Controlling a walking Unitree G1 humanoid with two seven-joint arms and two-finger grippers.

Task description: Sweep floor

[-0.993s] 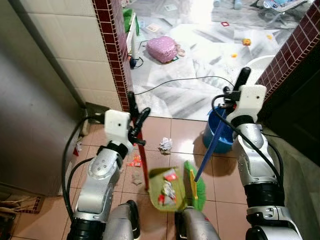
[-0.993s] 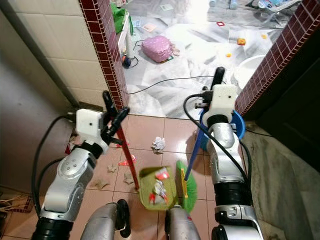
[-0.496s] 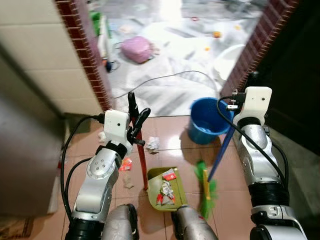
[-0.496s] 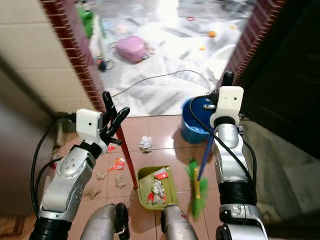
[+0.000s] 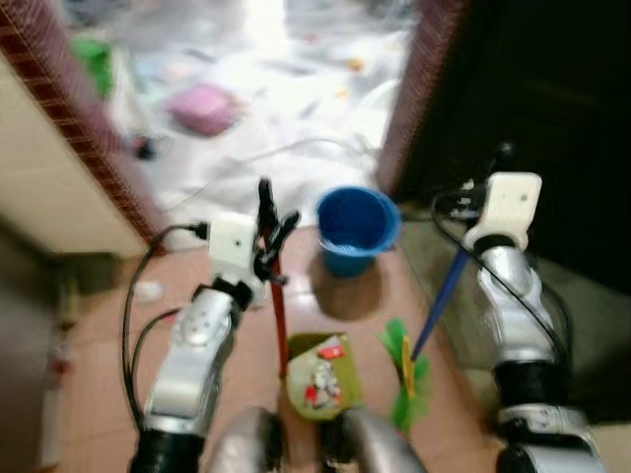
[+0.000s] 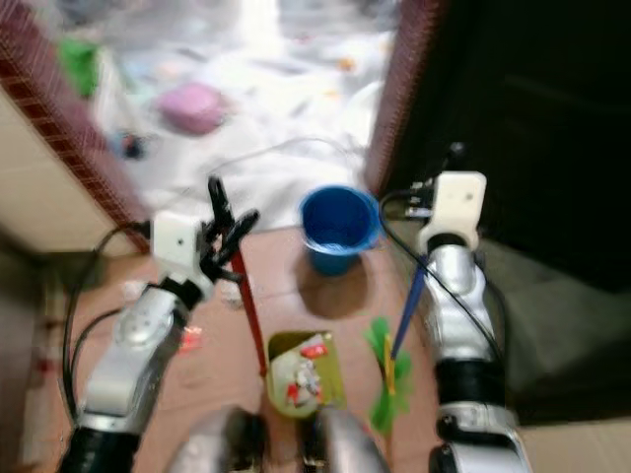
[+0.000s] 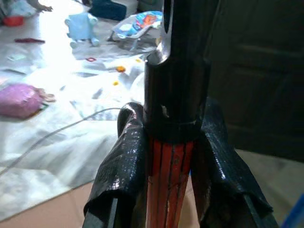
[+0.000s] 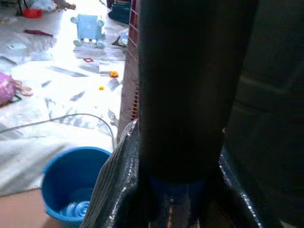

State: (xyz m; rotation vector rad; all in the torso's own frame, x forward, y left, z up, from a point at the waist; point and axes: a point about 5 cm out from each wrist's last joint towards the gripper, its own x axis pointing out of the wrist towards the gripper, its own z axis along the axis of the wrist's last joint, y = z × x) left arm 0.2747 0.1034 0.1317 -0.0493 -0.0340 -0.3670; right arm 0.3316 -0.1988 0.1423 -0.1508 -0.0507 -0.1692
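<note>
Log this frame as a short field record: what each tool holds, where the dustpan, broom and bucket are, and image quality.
left tool: shut on red dustpan handle
right tool: shut on blue broom handle
dustpan: green, on the tiled floor at the robot's feet, litter inside
broom head: green, on the floor beside the dustpan
bucket: blue, upright, ahead near the doorway
image quality: head views blurred

Terracotta tile floor (image 5: 99,394) — maroon brick pillar (image 5: 409,99), bright room beyond
</note>
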